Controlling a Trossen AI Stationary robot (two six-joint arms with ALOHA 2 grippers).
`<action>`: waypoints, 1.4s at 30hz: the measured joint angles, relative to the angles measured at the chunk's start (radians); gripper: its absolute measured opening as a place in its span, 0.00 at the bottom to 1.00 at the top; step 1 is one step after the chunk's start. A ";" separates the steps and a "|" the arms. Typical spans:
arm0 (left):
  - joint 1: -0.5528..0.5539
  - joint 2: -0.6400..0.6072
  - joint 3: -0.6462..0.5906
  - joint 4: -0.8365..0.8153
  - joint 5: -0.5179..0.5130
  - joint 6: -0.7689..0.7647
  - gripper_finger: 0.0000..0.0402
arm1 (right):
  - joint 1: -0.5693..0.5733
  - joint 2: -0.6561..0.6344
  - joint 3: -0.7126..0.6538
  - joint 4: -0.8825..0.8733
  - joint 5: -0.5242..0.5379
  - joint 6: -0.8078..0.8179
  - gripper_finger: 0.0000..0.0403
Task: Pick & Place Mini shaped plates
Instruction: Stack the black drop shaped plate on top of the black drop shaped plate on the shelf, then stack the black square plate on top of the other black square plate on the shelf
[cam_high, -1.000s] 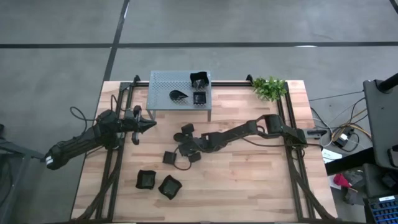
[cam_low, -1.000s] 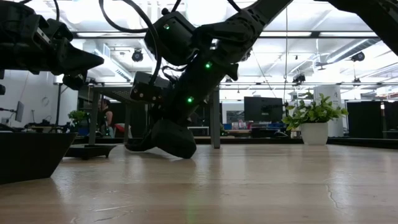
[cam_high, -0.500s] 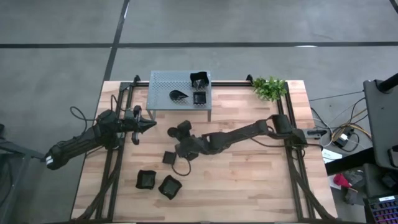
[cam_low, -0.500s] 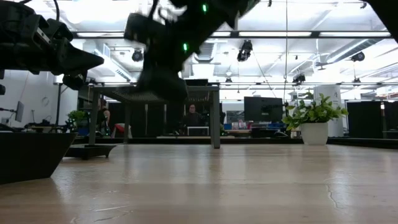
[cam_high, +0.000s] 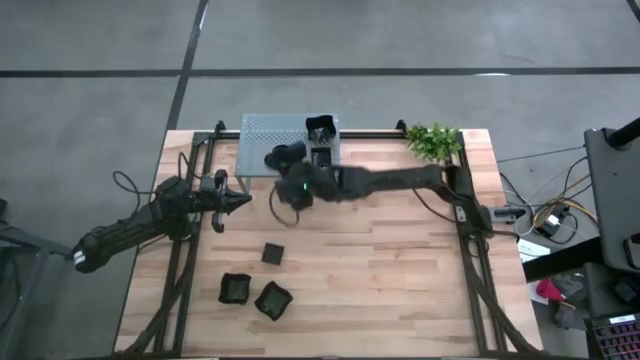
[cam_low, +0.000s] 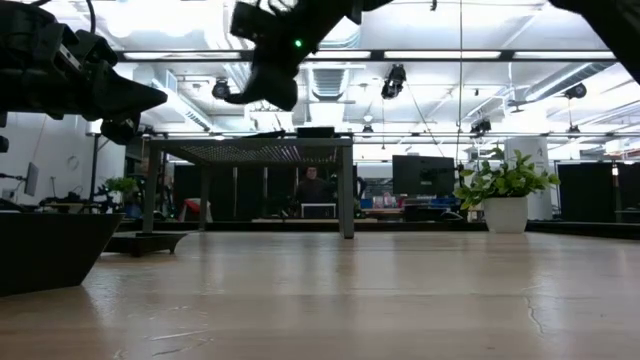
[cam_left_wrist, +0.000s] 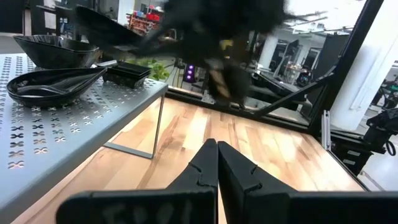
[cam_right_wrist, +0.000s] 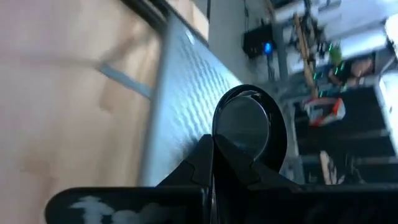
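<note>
Currently: right gripper (cam_high: 278, 157) above the perforated metal shelf (cam_high: 260, 130) at the table's far edge, jaws clenched on a mini shaped plate (cam_right_wrist: 249, 127), apparently for placing there; left gripper (cam_high: 240, 200) waits near the left edge, jaws closed, empty

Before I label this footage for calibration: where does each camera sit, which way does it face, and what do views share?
High view: above the table, looking straight down; both arms show, right tool at the grey shelf, left tool waiting beside it.
Low view: at table-top height, looking level across into the room; both arms enter from above.
Left wrist view: on the left wrist, facing the shelf; its own shut fingers show.
Right wrist view: on the right wrist; its fingers clamp a leaf-shaped plate.
Shared: the shelf appears in all four views.
</note>
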 joint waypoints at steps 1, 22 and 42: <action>0.000 0.000 0.000 0.000 0.000 0.000 0.01 | -0.020 0.000 0.013 -0.020 -0.007 0.009 0.02; 0.000 0.000 0.000 0.000 0.000 0.000 0.01 | -0.153 0.049 0.037 -0.067 -0.243 0.137 0.02; 0.000 0.000 0.000 0.000 0.000 0.000 0.01 | -0.095 0.042 0.036 -0.071 -0.210 0.171 0.20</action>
